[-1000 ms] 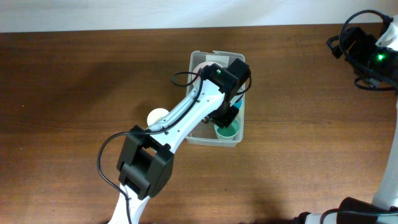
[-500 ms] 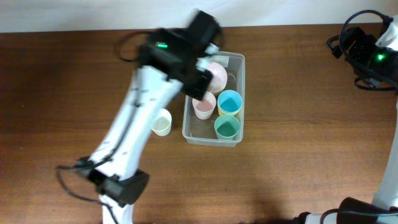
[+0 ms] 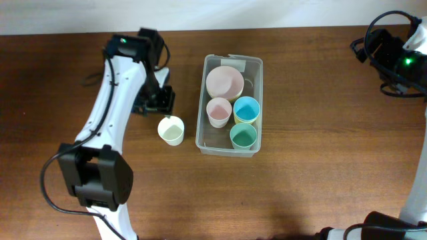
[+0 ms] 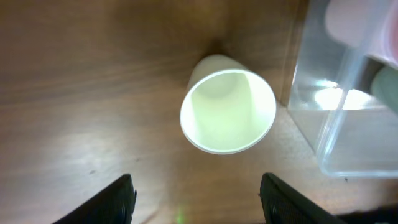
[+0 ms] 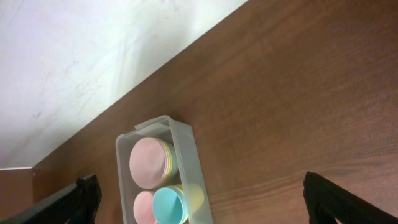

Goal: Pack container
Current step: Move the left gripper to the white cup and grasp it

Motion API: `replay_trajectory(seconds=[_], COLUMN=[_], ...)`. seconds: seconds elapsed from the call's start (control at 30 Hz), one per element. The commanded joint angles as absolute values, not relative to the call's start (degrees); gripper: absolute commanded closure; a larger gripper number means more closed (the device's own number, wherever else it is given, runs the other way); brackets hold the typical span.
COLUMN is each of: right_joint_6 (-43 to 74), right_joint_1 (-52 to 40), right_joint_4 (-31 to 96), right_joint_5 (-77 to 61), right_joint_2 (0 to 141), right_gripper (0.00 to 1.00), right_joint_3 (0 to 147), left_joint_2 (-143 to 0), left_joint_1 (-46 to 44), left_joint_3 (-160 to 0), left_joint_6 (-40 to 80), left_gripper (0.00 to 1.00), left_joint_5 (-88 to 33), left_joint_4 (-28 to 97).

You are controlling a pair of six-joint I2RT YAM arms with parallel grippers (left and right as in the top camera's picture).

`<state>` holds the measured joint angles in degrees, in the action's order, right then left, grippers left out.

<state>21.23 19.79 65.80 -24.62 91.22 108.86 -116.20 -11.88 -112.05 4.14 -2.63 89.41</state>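
The clear container [image 3: 203,143] stands mid-table and holds a pink bowl [image 3: 224,82], a pink cup [image 3: 218,111], a blue cup [image 3: 246,110] and a green cup [image 3: 243,136]. A pale yellow cup [image 3: 171,131] stands upright on the table just left of the container; it fills the left wrist view [image 4: 227,111] beside the container's corner [image 4: 339,134]. My left gripper [image 3: 155,101] is open and empty, just above and left of the yellow cup. My right gripper [image 3: 383,47] is open at the far right; its view shows the container [image 5: 186,152] from afar.
The brown wooden table runs to a white wall along its far edge [image 5: 93,56]. The left arm's body [image 3: 107,133] stretches from the front left toward the cup.
My left arm has swung out of the container and to the left, ending over the yellow cup. The cups and bowl in the container are now uncovered. The right arm has not moved.
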Motion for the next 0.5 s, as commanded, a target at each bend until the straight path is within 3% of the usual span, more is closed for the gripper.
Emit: replay_trajectory(seconds=[0.0, 0.33, 0.4, 0.47], right_joint_6=[21.47, 21.45, 21.45, 21.47], right_joint_1=[19.94, 19.94, 19.94, 19.94], right_joint_4=[65.80, 65.80, 65.80, 65.80], right_joint_5=[-24.86, -24.86, -24.86, -24.86], right_joint_2=[91.46, 91.46, 91.46, 91.46], right_gripper=[0.01, 0.01, 0.01, 0.01], right_joint_3=[108.90, 108.90, 108.90, 108.90], left_joint_2=[-116.55, -116.55, -116.55, -116.55], left_joint_1=[-12.03, -11.00, -10.70, -10.66], left_joint_3=[-104.62, -91.57, -90.15, -89.69], left_joint_6=[3.57, 3.64, 3.64, 3.64], left_gripper=[0.34, 0.38, 0.47, 0.73], left_joint_5=[-4.95, -3.53, -3.70, -3.70], left_joint_4=[85.76, 74.96, 73.38, 72.47])
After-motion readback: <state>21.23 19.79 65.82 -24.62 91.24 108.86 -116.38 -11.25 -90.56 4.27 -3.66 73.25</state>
